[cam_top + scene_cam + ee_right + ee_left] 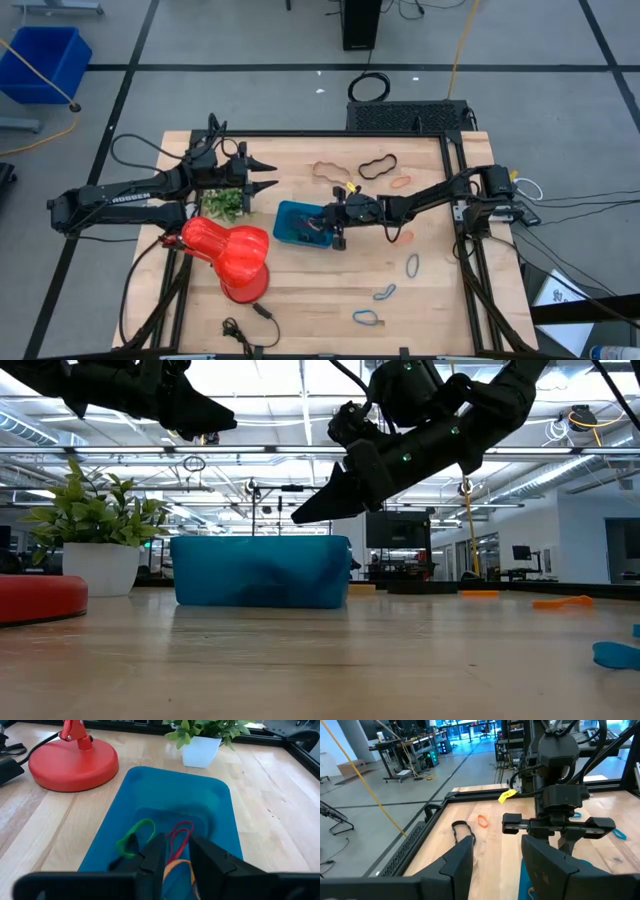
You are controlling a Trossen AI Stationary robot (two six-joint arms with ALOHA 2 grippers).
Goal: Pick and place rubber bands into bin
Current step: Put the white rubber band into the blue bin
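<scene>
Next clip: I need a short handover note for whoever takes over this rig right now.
Right gripper: over the bin, jaws parted, holding nothing that shows.
Left gripper: waiting open above the plant, empty.
Done: green band, red band and an orange one lie in the bin.
Left: on the table, tan band, black band, orange band, and blue bands.
</scene>
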